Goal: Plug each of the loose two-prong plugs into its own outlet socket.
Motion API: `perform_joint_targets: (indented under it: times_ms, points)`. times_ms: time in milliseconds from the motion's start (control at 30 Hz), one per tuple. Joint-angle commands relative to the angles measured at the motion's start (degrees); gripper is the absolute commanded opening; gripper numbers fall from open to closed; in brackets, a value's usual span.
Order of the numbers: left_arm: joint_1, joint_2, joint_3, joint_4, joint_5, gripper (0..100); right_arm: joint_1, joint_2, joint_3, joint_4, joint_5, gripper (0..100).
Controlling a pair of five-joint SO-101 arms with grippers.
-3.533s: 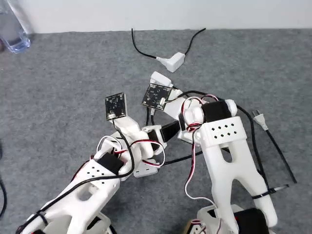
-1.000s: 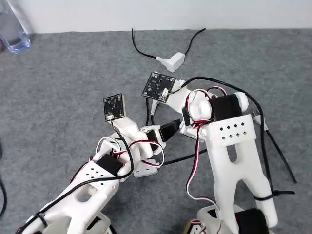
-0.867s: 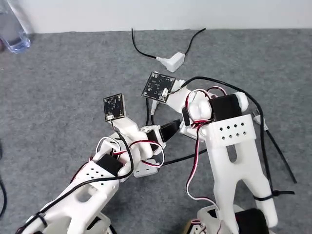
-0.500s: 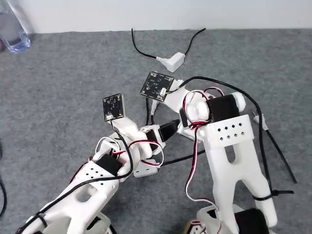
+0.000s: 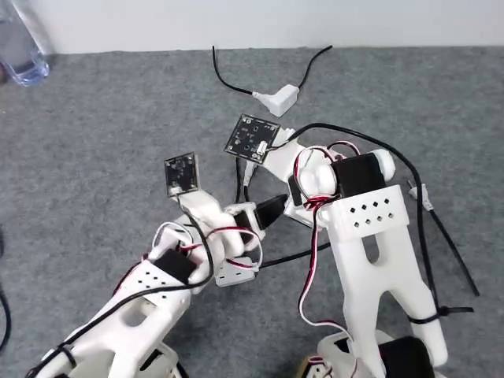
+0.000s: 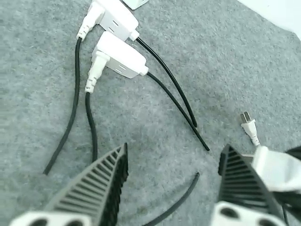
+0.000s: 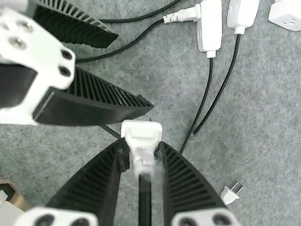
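Since my right gripper is clamped on a white plug over the middle of the table, with the left gripper gaping empty just beside it, I fear the plug could strike that jaw and twist before reaching a socket.

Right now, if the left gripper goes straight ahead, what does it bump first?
Probably the black cable end on the grey carpet, just ahead of the open left gripper. Depth is hard to judge; the white sockets lie farther on.
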Motion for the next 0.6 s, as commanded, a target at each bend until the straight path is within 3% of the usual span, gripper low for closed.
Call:
perform_joint_targets:
  times_ms: [0, 167, 367, 467, 567]
  points:
    - [-7.47, -1.76, -1.80, -0.62, 0.09, 30, -0.66, -2.42, -4.04, 0.66, -0.09, 0.8]
    - [-20.31, -11.60, -2.42, 10.29, -0.62, 30, -2.07, -2.42, -4.22, 2.42, 6.15, 0.8]
    - [-36.84, -30.51, 1.89, 29.63, -9.14, 30, -5.05, -1.63, -6.59, 3.30, 9.93, 0.8]
    - [-48.18, -40.09, 10.77, 27.25, -13.54, 30, -8.92, -0.31, -8.09, 4.18, 10.46, 0.8]
    - [-54.77, -49.76, 22.81, 21.36, -16.62, 30, -12.00, 4.70, -12.40, 6.64, 10.46, 0.8]
